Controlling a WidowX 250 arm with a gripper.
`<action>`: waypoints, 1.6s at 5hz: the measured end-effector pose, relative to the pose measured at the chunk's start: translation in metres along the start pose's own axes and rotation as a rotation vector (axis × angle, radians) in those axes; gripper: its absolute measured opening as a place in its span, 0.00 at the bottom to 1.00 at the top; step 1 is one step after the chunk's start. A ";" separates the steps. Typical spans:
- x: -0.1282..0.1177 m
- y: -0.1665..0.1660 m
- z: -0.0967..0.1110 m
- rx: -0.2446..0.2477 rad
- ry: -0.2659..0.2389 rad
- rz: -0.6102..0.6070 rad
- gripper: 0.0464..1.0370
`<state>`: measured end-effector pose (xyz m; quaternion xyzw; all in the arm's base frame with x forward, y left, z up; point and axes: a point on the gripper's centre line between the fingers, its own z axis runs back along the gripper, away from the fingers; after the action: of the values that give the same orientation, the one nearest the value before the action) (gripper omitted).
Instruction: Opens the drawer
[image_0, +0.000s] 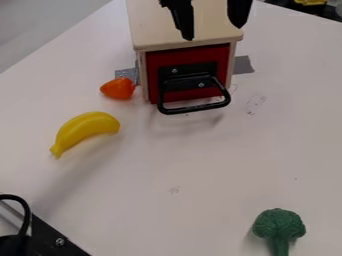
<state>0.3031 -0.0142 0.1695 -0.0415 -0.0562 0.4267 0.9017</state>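
At the top of the camera view, the black gripper (212, 31) hangs over the wooden box's top, its two fingers spread wide apart with nothing seen between them. Below it stands the light wooden box (150, 30) with a red drawer front (153, 75). A black loop handle (195, 108) sticks out from that front toward the camera. The drawer front sits about level with the box's frame, so the drawer looks closed. The gripper is above and behind the handle, apart from it.
An orange toy (118, 88) lies just left of the box, and a yellow banana (84, 131) is farther left. A green broccoli (279, 227) lies at the lower right. Black hardware with a cable (50, 239) occupies the lower left corner. Grey tape (243, 65) shows beside the box.
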 end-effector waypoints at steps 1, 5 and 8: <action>-0.001 0.003 -0.009 0.028 0.019 0.002 0.96; -0.005 0.001 -0.023 -0.026 0.075 0.296 0.96; 0.024 0.006 -0.071 0.092 0.099 0.598 0.96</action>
<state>0.3236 0.0066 0.0997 -0.0360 0.0221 0.6726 0.7388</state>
